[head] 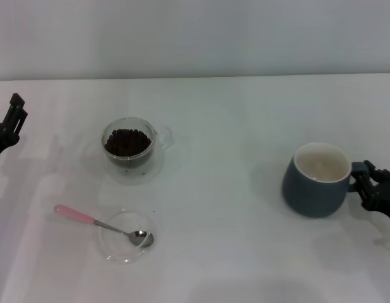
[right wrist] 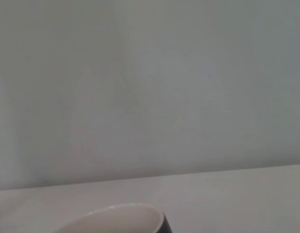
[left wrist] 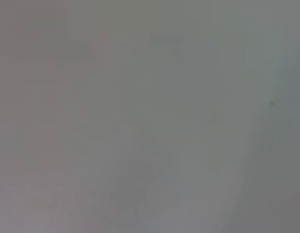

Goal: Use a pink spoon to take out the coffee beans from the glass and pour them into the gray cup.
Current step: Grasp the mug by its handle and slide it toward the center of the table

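Moving the gray cup [head: 316,182] looks to be the step in hand: the right gripper [head: 370,184] sits at the cup's handle near the table's right edge, seemingly clamped on it, though I cannot tell for sure. The left gripper [head: 12,120] hangs at the far left, well apart from everything, and how wide it stands I cannot tell. The spoon [head: 103,225] lies untouched with its bowl in a clear dish [head: 113,247], in front of the glass [head: 133,149] full of beans [head: 127,141], so I'd judge the left arm must next reach in and pinch the slim pink handle.
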Action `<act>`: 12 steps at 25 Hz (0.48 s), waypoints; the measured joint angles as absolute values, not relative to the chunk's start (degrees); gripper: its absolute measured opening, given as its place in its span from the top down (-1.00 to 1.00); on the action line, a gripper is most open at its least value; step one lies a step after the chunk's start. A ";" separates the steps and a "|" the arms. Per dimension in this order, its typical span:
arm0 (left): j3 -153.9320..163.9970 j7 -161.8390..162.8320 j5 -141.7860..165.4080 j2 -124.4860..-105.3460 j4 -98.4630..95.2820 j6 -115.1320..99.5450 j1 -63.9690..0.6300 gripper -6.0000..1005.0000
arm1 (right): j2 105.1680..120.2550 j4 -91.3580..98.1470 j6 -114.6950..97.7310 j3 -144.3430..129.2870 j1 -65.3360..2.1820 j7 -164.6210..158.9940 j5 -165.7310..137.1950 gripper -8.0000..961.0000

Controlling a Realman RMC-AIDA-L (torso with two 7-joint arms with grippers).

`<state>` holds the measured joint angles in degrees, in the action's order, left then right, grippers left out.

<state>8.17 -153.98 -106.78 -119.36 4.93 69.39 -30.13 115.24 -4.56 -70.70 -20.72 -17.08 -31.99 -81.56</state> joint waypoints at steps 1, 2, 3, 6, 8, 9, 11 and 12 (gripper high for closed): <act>8.18 -153.98 -106.78 -119.36 4.93 69.34 -30.14 -0.38 | 115.26 -4.79 -70.69 -21.10 -17.48 -31.99 -81.56 0.52; 8.17 -153.98 -106.78 -119.36 4.92 69.34 -30.14 -0.38 | 115.28 -5.04 -70.68 -21.50 -17.88 -31.98 -81.57 0.54; 8.18 -153.98 -106.78 -119.36 4.92 69.33 -30.13 -0.38 | 115.29 -5.32 -70.67 -21.88 -18.25 -31.98 -81.57 0.55; 8.18 -153.98 -106.78 -119.36 4.92 69.30 -30.08 -0.38 | 115.34 -6.26 -70.49 -23.06 -19.77 -31.95 -81.57 0.56; 8.17 -153.98 -106.78 -119.36 4.93 69.29 -30.05 -0.38 | 115.38 -7.03 -70.39 -23.44 -20.85 -31.42 -81.57 0.56; 8.17 -153.98 -106.78 -119.36 4.95 69.26 -30.01 -0.38 | 115.40 -7.49 -70.35 -23.59 -21.44 -30.80 -81.70 0.56; 8.17 -153.99 -106.78 -119.36 4.97 69.21 -29.90 -0.38 | 115.48 -8.28 -70.24 -23.73 -22.53 -29.51 -82.39 0.56; 8.17 -153.99 -106.78 -119.36 4.97 69.18 -29.81 -0.38 | 115.51 -8.54 -70.20 -23.75 -23.14 -29.07 -83.04 0.56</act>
